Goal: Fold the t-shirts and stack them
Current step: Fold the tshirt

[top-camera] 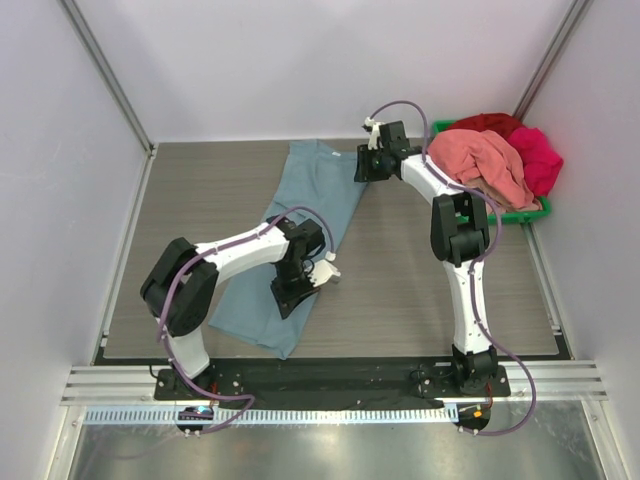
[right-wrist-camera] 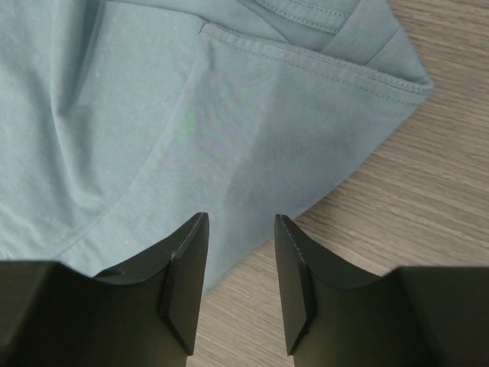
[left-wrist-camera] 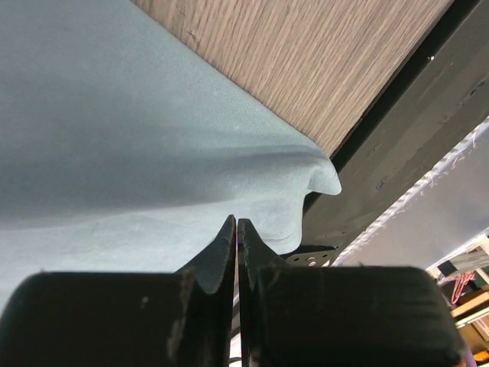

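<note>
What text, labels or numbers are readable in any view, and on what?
None readable in any view.
blue-grey t-shirt: no print or legible label showing.
green bin: no marking visible.
background clutter past the table edge in the left wrist view: too blurred to read.

We've got bare wood-grain tabletop (top-camera: 200, 200) open far left and near right. The white left arm (top-camera: 240, 250) lies across the near half of the dusty blue-grey cloth t-shirt (top-camera: 312, 190) mid-table. The green plastic bin (top-camera: 541, 207), heaped with salmon-pink, red and magenta tees (top-camera: 480, 160), blocks the far-right corner.
</note>
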